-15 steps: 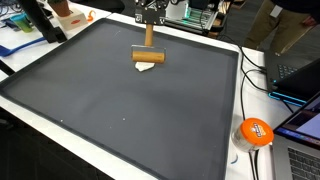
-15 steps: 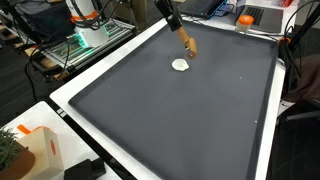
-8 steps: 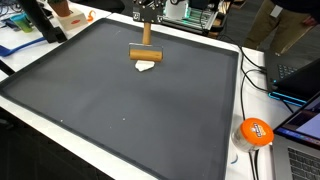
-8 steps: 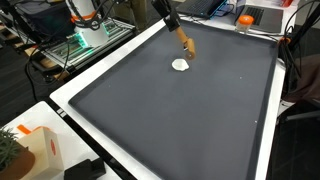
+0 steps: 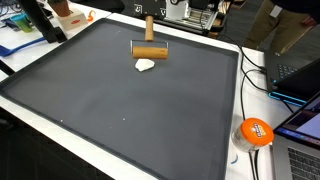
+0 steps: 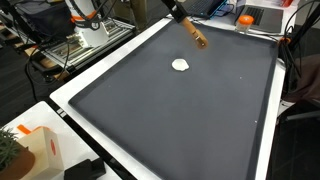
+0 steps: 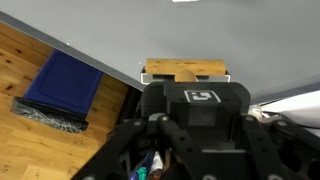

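Note:
My gripper (image 6: 175, 12) is shut on the handle of a wooden T-shaped roller (image 6: 197, 36) and holds it in the air over the far part of a dark mat (image 6: 190, 110). In an exterior view the roller (image 5: 148, 46) hangs just above and behind a small white flattened lump (image 5: 145, 66), clear of it. The lump (image 6: 181, 65) lies on the mat. In the wrist view the roller's wooden head (image 7: 185, 70) shows past the gripper's black body; the fingers are hidden.
The mat sits on a white-edged table (image 5: 235, 150). A clear jar with an orange lid and laptops stand off the mat at one side. Cables and equipment (image 6: 85, 35) crowd the far edge. In the wrist view a blue bin with a black liner stands on wooden floor.
The gripper has risen and moved toward the far edge with the roller. The roller's head has risen a little further above the white lump, which has stayed in place.

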{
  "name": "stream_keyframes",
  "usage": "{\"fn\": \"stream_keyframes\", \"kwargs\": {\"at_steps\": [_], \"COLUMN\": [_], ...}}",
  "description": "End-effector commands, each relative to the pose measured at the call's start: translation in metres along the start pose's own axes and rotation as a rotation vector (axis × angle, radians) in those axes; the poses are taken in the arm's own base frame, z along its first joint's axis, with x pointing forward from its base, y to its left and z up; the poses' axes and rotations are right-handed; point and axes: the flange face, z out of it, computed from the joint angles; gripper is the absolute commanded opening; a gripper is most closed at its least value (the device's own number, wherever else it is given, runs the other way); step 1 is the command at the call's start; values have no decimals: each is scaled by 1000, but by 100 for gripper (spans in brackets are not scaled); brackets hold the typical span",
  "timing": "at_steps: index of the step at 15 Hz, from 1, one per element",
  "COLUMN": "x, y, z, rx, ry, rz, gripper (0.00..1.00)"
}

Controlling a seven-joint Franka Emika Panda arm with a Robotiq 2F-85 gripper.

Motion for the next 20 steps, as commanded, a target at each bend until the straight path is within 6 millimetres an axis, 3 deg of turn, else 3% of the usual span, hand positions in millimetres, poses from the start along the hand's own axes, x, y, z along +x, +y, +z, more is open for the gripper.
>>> {"fn": "stream_keyframes", "kwargs": {"at_steps": [1, 5, 8, 15, 19, 20], "x": [-33, -66, -76, -83, -89, -96], "y": [-9, -23, -27, 2, 10, 5], "z": [0, 8, 9, -1, -4, 0], "rx": [108, 166, 184, 125, 122, 160], "ry": [66, 39, 33, 55, 88, 55], "rz": [-34, -40, -46, 8, 38, 48], "gripper": [22, 22, 22, 22, 22, 22]}}
